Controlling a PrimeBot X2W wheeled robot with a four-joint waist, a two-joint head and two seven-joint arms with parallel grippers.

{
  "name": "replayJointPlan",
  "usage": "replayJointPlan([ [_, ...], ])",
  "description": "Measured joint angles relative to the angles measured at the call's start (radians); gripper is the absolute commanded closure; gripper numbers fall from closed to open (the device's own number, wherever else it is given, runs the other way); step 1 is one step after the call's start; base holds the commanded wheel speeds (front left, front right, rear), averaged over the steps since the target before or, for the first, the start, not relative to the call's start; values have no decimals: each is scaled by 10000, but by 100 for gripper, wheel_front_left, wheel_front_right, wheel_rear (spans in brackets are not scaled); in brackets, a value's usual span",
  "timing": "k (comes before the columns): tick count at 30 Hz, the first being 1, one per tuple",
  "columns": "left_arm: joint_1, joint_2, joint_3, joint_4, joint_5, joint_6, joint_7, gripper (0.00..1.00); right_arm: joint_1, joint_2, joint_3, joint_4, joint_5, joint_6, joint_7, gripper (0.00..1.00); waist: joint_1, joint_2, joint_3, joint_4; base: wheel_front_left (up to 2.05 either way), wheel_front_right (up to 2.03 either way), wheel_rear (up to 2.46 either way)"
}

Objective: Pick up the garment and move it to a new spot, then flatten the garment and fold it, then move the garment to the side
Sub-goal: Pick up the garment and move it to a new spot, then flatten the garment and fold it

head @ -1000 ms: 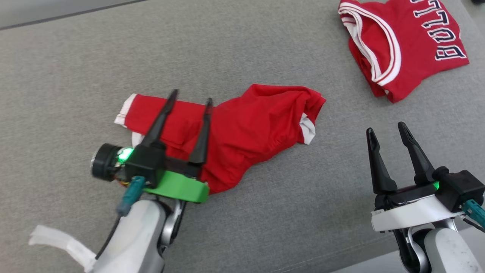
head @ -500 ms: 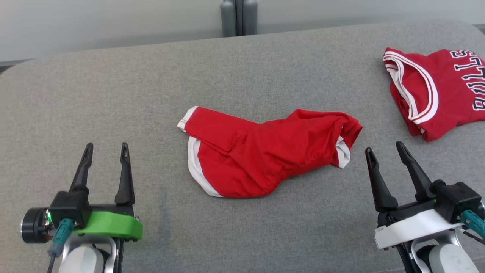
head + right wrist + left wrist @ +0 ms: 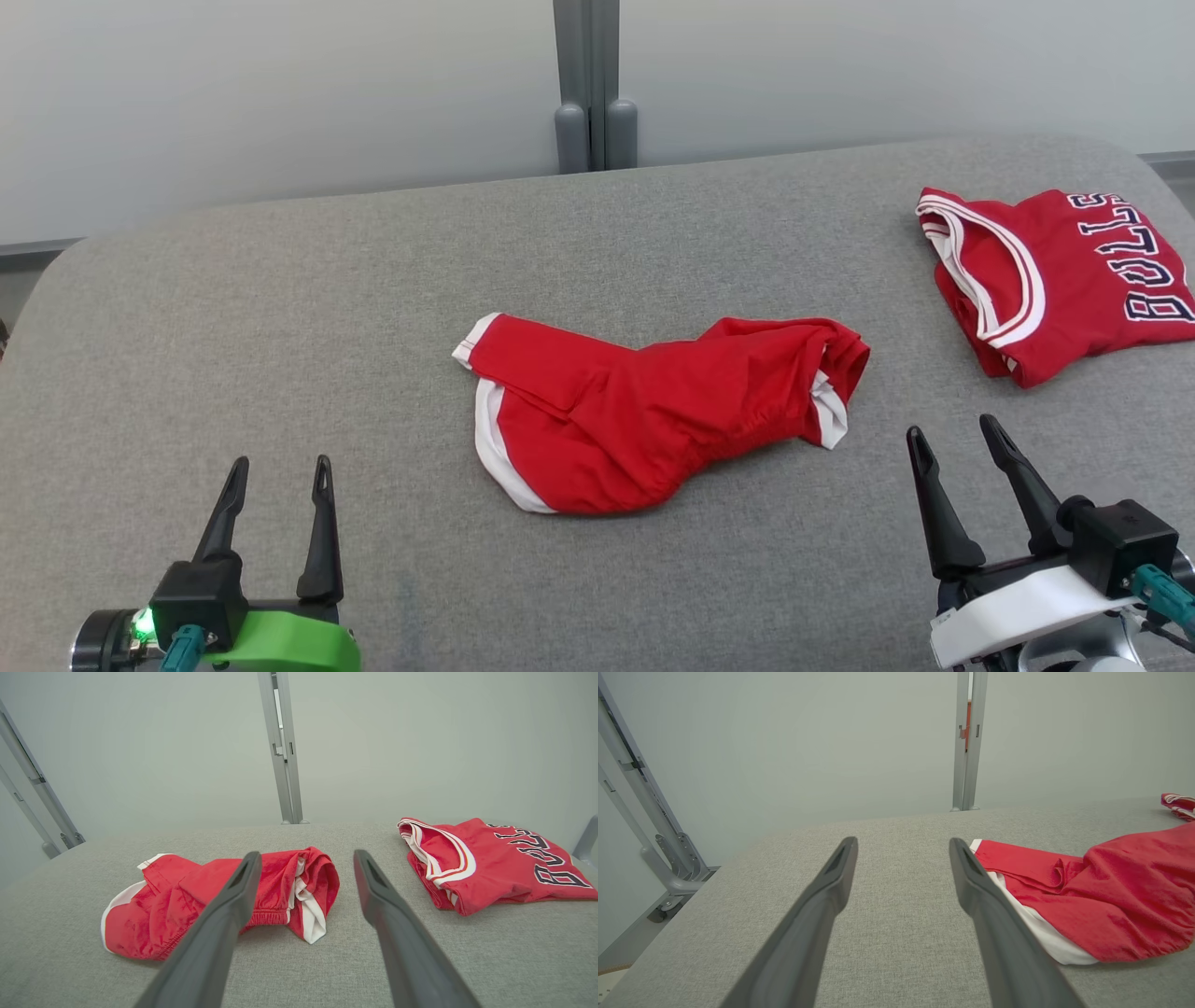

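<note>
— How's the light?
— Bright and even from above, no glare on the grey table [image 3: 280, 308].
— Shadows?
— Just a thin, soft one under the red shorts [image 3: 210, 914].
— Sharpness?
— The head view is crisp. The wrist views bend the posts [image 3: 682, 856] at the edges, and the close-up fingers [image 3: 822, 914] look soft.

Head view: jersey [image 3: 1083, 327] cropped by the right edge. Left wrist view: shorts [image 3: 1111, 905] run past the right edge.
</note>
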Motion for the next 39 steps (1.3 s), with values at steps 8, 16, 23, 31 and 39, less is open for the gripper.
replayJointPlan([
  [8, 178, 36, -6, -21, -38, 88, 0, 0, 184, 67, -100, -119, -19, 0, 92, 0, 0, 0, -241, -66, 0, 0, 0],
  [16, 178, 42, -2, -52, -75, 153, 0, 0, 216, 73, -132, -159, -21, 0, 132, 0, 0, 0, -258, -37, 0, 0, 0],
  [23, 176, 58, -10, -127, -75, 190, 0, 0, 217, 75, -127, -165, -21, 0, 167, 0, 0, 0, -209, 4, 0, 0, 0],
  [31, -394, 58, -171, -385, 56, 184, 0, 0, -282, -249, 828, 186, 59, 0, 445, 0, 0, 0, 317, 171, 0, 0, 0],
  [39, -1510, -249, -339, -376, 251, -19, -2, 0, -1408, -247, 2734, 1770, 671, 0, 474, 0, 0, 0, 1277, 624, 0, 0, 0],
])
